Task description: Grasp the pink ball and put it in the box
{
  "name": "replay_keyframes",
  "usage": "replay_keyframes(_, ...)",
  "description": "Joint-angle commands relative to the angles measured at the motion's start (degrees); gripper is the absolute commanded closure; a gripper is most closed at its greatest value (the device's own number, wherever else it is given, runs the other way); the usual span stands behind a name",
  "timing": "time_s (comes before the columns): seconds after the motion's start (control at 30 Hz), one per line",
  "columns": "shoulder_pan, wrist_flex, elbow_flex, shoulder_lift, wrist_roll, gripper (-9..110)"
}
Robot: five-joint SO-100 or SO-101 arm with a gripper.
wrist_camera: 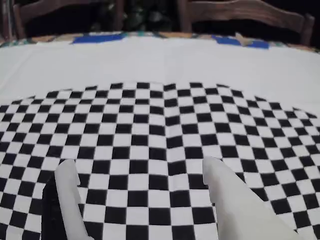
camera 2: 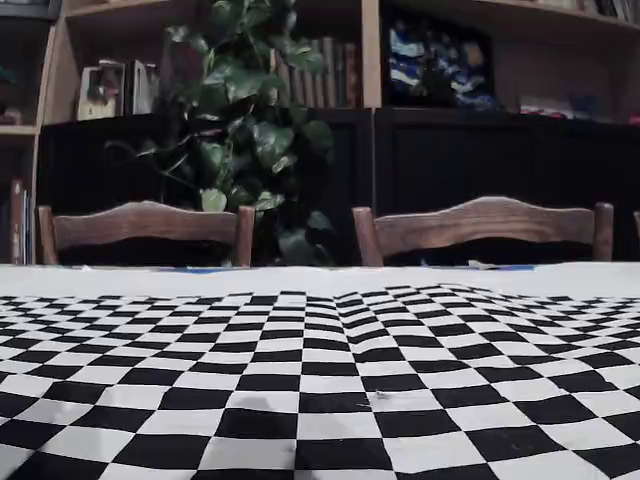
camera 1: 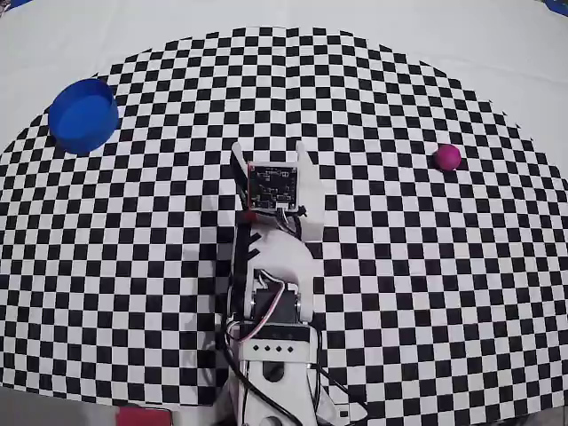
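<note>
Support surface: we see a table [camera 1: 497,53] covered in a plain white cloth.
Mat: we note a black-and-white checkered mat [camera 1: 399,293] lying flat on the cloth, with a curved far edge in the overhead view.
Blue container: we find the box [camera 1: 83,115] standing on the mat at its upper left in the overhead view, close to the mat's edge.
Ball: we record the pink ball [camera 1: 447,157] resting on the mat at the right in the overhead view, well apart from the box.
Arm base: we observe the robot arm [camera 1: 271,355] mounted at the near edge, over the mat.
Far edge: we see blue patches [wrist_camera: 97,38] along the table's far side in the wrist view.
</note>
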Motion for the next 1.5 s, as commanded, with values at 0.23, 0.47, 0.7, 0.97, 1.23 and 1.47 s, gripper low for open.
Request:
replay_keyframes(0.23,0.9,-3.3,0.4,-1.1,-0.7,72)
replay_keyframes(0.47,1.3,-3.9,0.4,-1.1,-1.0,72)
replay_keyframes(0.7,4.1,-4.0,0.4,-1.2,-1.0,72)
replay_keyframes(0.97,8.6,-4.8,0.4,-1.6,-1.0,73)
replay_keyframes(1.23,14.1,-8.4,0.4,-3.8,-1.0,73)
replay_keyframes(1.47,19.1,-9.0,0.4,-3.9,-1.0,73)
